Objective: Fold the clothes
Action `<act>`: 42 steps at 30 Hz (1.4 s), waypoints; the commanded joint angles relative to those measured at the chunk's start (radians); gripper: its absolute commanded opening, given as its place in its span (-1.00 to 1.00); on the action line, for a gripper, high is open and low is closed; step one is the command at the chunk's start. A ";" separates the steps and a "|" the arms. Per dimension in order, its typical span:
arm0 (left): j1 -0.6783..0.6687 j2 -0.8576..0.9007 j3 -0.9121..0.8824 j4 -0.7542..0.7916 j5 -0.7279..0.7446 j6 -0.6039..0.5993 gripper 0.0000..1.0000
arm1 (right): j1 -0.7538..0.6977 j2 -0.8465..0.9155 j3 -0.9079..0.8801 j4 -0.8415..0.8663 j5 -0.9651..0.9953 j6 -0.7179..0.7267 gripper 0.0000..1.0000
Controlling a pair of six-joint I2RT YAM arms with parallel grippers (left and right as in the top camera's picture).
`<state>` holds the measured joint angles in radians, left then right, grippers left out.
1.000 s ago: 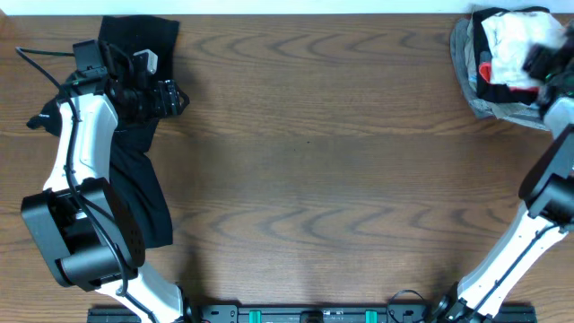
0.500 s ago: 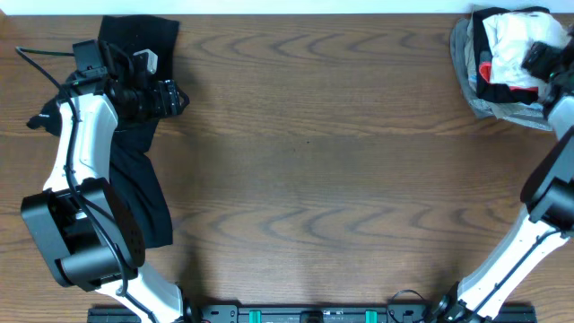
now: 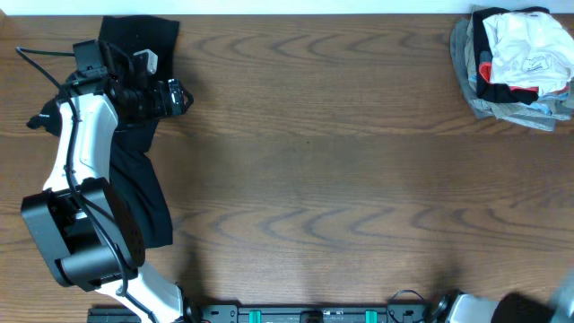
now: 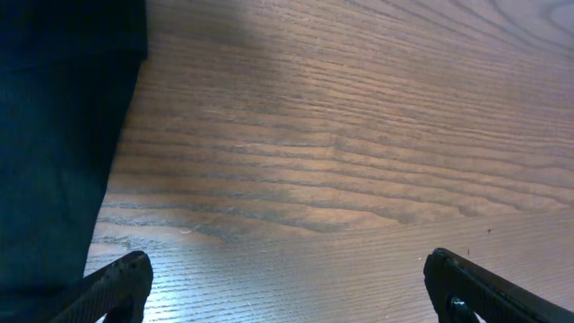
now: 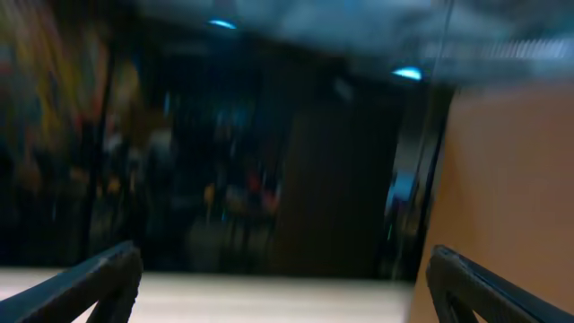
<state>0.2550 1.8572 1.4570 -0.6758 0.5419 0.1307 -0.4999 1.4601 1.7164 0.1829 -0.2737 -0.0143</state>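
Overhead: the left gripper [image 3: 178, 96] hovers beside the long black garment [image 3: 134, 170] lying down the left side of the table [image 3: 305, 179]; the white T-shirt [image 3: 529, 45] lies crumpled on a pile [image 3: 502, 106] in the far right corner, so folding looks barely begun. Left wrist: its fingers [image 4: 117, 283] are spread wide over bare wood, holding nothing, with black cloth just beside; right wrist, blurred and aimed off the table: the right gripper [image 5: 285, 274] is equally wide and empty; next, probably, an arm must descend and pinch a garment edge.
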 commanded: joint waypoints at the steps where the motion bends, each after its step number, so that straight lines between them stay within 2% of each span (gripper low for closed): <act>1: 0.001 0.013 0.003 0.000 -0.012 0.002 0.96 | 0.003 -0.041 -0.014 -0.016 -0.015 0.002 0.99; 9: 0.001 0.013 0.003 0.000 -0.012 0.002 0.96 | 0.003 -0.166 -0.014 -0.016 -0.014 0.002 0.98; 18: 0.001 0.013 0.003 0.000 -0.012 0.002 0.96 | 0.003 -0.179 -0.014 -0.050 -0.014 0.002 0.98; 21: 0.001 0.013 0.003 0.000 -0.012 0.002 0.96 | 0.024 -0.209 -0.014 -0.210 -0.014 0.002 0.99; 26: 0.001 0.013 0.003 -0.001 -0.012 0.002 0.96 | 0.180 -0.306 -0.017 -0.666 -0.014 0.002 0.98; 29: 0.001 0.013 0.003 -0.001 -0.012 0.002 0.96 | 0.264 -0.354 -0.018 -0.952 0.068 -0.055 0.99; 33: 0.001 0.013 0.003 0.000 -0.012 0.002 0.96 | 0.310 -0.393 -0.021 -1.314 0.106 -0.055 0.98; 35: 0.001 0.013 0.003 0.000 -0.012 0.002 0.96 | 0.321 -0.417 -0.045 -1.414 0.117 -0.055 0.99; 36: 0.001 0.013 0.003 0.000 -0.012 0.002 0.96 | 0.325 -0.433 -0.071 -1.404 0.123 -0.055 0.98; 38: 0.001 0.013 0.003 -0.001 -0.012 0.002 0.96 | 0.337 -0.499 -0.200 -1.278 0.136 -0.055 0.98; 42: 0.001 0.013 0.003 0.000 -0.012 0.002 0.96 | 0.361 -0.650 -0.533 -0.892 0.127 -0.055 0.98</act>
<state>0.2550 1.8572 1.4570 -0.6762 0.5392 0.1307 -0.1654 0.8917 1.3888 -0.8650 -0.1608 -0.0631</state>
